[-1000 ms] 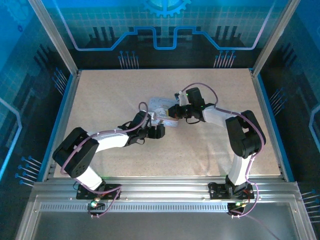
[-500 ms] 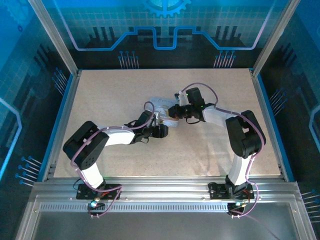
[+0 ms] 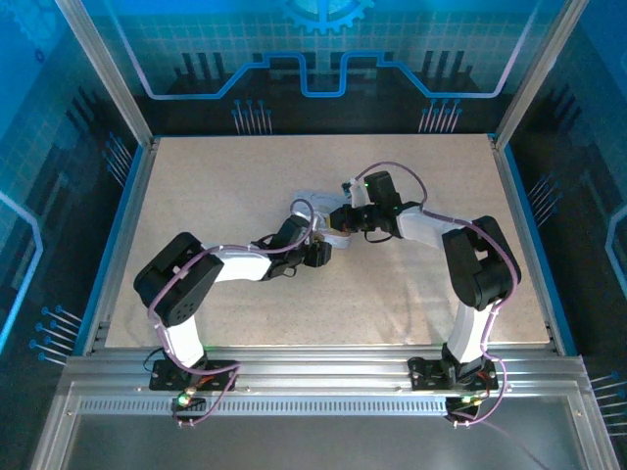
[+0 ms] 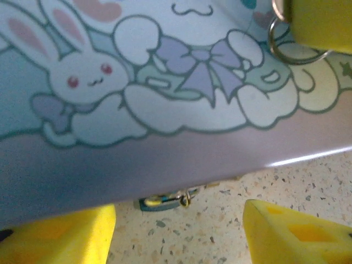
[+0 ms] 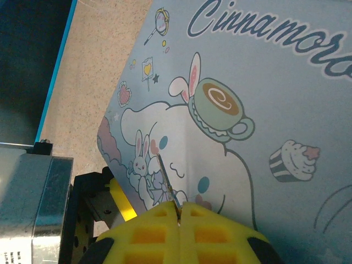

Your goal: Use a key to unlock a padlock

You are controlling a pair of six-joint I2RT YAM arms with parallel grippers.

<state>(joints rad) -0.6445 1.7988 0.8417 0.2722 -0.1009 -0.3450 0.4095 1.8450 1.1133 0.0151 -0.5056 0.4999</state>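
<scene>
Right gripper [image 5: 179, 213] pinches the key [image 5: 165, 177] over the tin [image 5: 264, 99]. Left gripper [image 4: 179, 223] is spread wide around the padlock [image 4: 160, 202] at the tin's edge, low by the bench [image 4: 220, 242]. Best bet: clamp padlock steady first, then line key tip squarely with keyhole.

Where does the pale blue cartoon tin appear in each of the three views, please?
Top external: the tin lies near the middle of the table.
Left wrist: the tin spans the upper part of the frame.
Right wrist: the tin covers the upper right, beyond the right gripper, which is shut on the key.
Shared landmark: the small printed rabbit.
</scene>
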